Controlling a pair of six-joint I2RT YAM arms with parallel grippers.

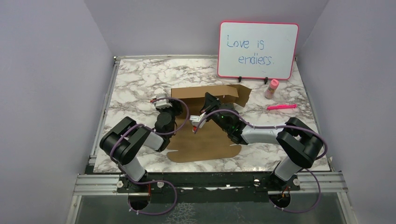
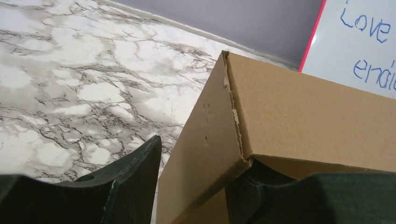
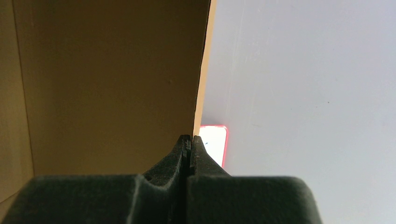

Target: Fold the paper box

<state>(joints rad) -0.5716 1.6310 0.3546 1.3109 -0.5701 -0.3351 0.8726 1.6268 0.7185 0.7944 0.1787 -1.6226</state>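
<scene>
My left jaws are spread. One of the fingers (image 2: pixel 126 182) sits outside the paper box (image 2: pixel 289 107), with a thin strip of marbled surface (image 2: pixel 70 79) showing between it and the cardboard. The other finger is dark and low on the inner side, under the folded panel. Between them stands the box's left corner, where the raised side wall meets the back wall along a slightly ragged crease.

My right jaws are pressed together, fingers (image 3: pixel 173 163) flat against each other with nothing visible between them. The edge of a raised cardboard panel (image 3: pixel 112 84) comes down right to the tips; I cannot tell whether it touches them. Past that edge a small piece of the pink-framed whiteboard (image 3: pixel 212 140) shows against the pale wall (image 3: pixel 303 93).

From above, the paper box (image 1: pixel 210 144) lies in the middle of the surface (image 1: pixel 135 84), half formed. Its near part is still flat, with rounded flaps toward my bases, and its far part is folded up into a back wall with a flap bent round at the right end. My left arm (image 1: pixel 135 140) reaches to the box's left far corner. My right arm (image 1: pixel 261 133) reaches in over the flat sheet toward the back wall.

Behind the box the whiteboard (image 1: pixel 258 50) stands at the far right with blue writing. A small pink-capped bottle (image 1: pixel 272 88) is just below its right corner, and a pink marker (image 1: pixel 281 107) lies near that, well apart from the box.
</scene>
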